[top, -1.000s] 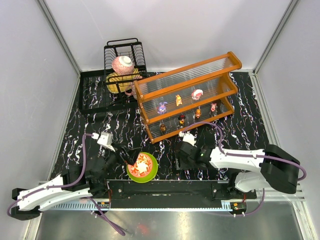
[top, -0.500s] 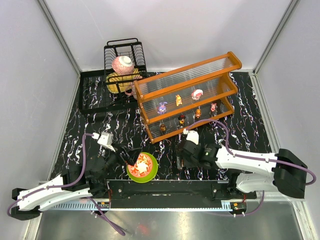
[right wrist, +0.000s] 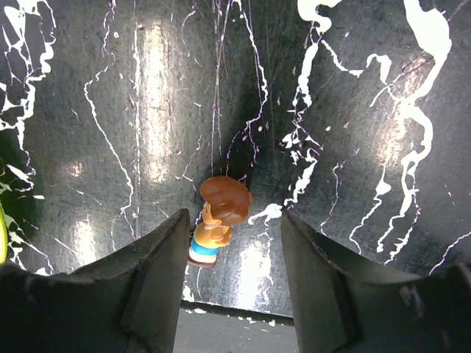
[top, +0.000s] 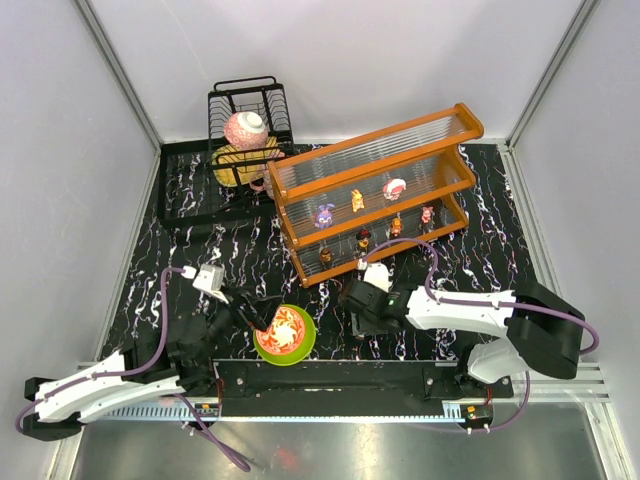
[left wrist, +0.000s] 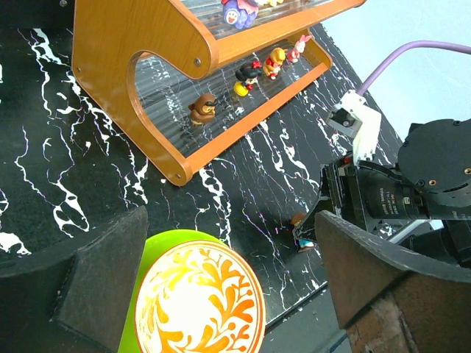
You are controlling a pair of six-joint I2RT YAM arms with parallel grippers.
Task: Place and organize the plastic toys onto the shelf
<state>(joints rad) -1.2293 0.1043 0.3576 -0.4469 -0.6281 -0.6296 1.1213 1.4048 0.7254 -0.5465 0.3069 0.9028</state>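
the left gripper (top: pixel 258 312) hangs over the near left of the table (top: pixel 200 255), jaws spread wide with nothing between them. its fingers (left wrist: pixel 96 287) frame the left part of the bowl (top: pixel 285 335) just below. the bowl, green-rimmed with an orange swirl, sits at the table's near edge.

at the far left stands the rack (top: pixel 250 105), holding a pink-and-white piece (top: pixel 246 128) above something yellow.

just right of it the shelf (top: pixel 375 178) runs at a slant across the far middle, its left end nearer. on its upper tier, left to right, stand a purple toy (top: pixel 325 215), a yellow toy (top: pixel 357 201) and a round toy (top: pixel 395 188). on the tier below are a brown toy (top: pixel 325 256), a black-haired toy (top: pixel 363 240), an orange toy (top: pixel 395 226) and a pink toy (top: pixel 427 214). all seven stand apart from one another.

in front of the shelf the right gripper (right wrist: pixel 235 228) is low over the table, its arm stretching in from the right. its jaws are partly apart around a loose toy (right wrist: pixel 221 209), brown-haired with a blue band, which is on the table. the toy is close against one finger (right wrist: pixel 147 272); i cannot tell if they touch. a clear gap parts it from the other finger (right wrist: pixel 324 279), so it is not gripped.
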